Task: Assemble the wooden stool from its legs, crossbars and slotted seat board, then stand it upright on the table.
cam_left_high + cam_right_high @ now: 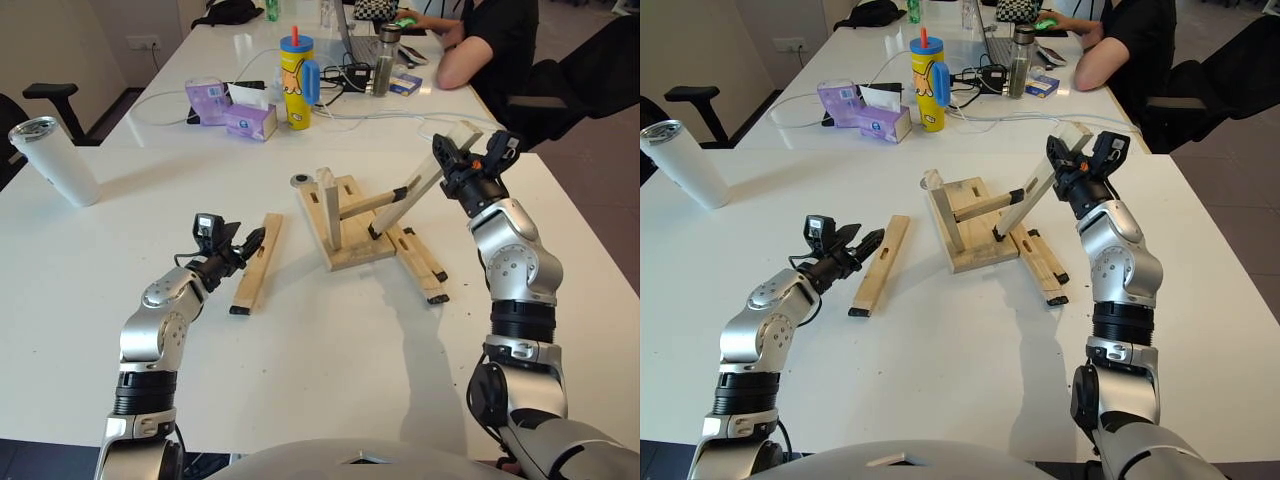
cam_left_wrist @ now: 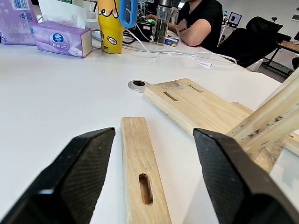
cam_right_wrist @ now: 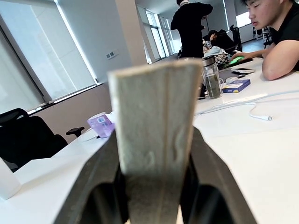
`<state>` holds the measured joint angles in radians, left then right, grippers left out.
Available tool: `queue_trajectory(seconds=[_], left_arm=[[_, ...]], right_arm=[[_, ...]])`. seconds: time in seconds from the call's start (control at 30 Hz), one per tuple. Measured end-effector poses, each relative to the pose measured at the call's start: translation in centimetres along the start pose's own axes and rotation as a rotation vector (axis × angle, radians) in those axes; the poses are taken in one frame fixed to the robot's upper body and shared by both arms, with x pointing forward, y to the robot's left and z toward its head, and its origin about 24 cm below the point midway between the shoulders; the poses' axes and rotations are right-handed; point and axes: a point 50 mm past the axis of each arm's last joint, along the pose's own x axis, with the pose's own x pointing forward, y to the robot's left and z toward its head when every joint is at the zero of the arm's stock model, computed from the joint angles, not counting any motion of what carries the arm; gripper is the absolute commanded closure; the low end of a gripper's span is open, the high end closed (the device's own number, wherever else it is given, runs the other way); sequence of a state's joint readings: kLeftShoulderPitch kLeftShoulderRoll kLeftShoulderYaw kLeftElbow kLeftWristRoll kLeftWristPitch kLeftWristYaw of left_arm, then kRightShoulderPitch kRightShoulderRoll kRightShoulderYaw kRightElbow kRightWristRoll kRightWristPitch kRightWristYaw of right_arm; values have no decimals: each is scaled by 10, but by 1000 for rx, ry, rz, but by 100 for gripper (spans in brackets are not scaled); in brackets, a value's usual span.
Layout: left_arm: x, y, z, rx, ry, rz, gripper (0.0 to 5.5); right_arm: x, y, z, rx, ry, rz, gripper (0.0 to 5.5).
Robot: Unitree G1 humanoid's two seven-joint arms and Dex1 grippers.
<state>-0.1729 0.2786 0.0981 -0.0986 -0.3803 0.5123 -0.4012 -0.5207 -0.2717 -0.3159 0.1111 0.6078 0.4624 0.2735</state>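
Left gripper (image 1: 248, 238) hovers low at the near left, fingers spread wide and gripping nothing. The opening faces the end of a loose leg, which suggests it is staged for a pickup across that leg's narrow sides.

1. Table (image 1: 330, 350): white work surface carrying all the parts.
2. Seat board (image 1: 352, 250): lies flat at the centre, slots facing up. This is probably so the legs can be pushed down into it before the stool is turned upright.
3. Held leg (image 1: 425, 180): tilted, foot end down at the board's right edge. The right gripper (image 1: 468, 152) pinches its upper end between both fingers, apparently to steer the foot toward a slot.
4. Upright leg (image 1: 328, 205): stands on the board.
5. Loose leg (image 2: 140, 163): flat on the table, left of the board, slot upward, just ahead of the left gripper.
6. Two spare pieces (image 1: 422, 262): side by side, just right of the board.
7. Crossbar (image 1: 372, 204): spans from the upright leg to the held leg.

Assembly is judged to be at an early stage.
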Motion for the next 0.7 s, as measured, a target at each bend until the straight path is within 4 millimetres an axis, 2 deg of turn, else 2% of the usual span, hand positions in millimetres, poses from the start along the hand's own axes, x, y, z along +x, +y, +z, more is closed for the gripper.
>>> queue_trajectory(seconds=[0.37, 0.7], left_arm=[[2, 1, 2, 2, -9, -3, 239], [5, 0, 3, 4, -10, -9, 239]], right_arm=[[0, -3, -1, 1, 0, -4, 448], [12, 0, -8, -12, 5, 11, 448]])
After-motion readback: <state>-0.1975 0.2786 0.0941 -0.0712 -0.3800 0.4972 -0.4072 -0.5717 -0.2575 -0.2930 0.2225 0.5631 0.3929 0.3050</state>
